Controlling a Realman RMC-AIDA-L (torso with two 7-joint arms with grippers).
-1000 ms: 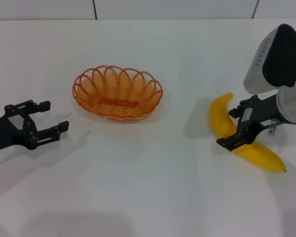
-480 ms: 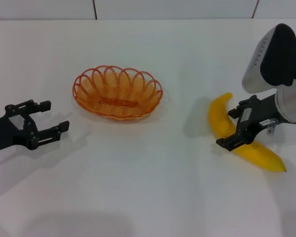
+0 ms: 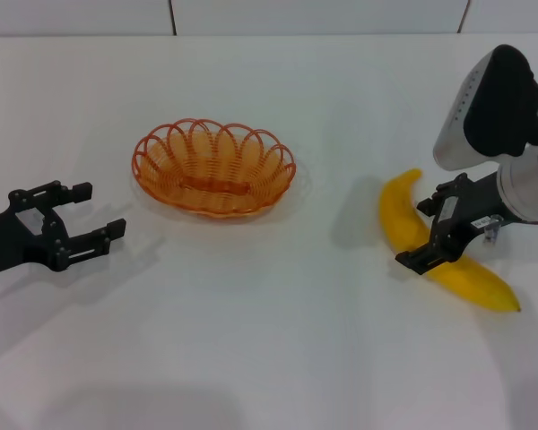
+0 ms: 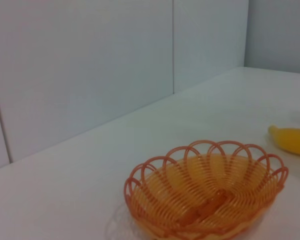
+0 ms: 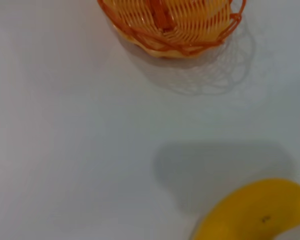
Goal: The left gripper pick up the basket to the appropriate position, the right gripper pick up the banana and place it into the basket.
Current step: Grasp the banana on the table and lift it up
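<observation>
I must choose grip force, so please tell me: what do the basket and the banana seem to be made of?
The basket looks like thin orange woven strands, wicker or plastic, glossy: open loops around the rim and closely woven walls. The banana has a smooth, even yellow skin with a dark tip; whether it is real fruit or a plastic model cannot be told.

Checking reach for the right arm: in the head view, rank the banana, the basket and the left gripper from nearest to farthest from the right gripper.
1. banana, between the right gripper's fingers, robot's right.
2. basket, mid-table, toward the left.
3. left gripper, open, far left.
</observation>
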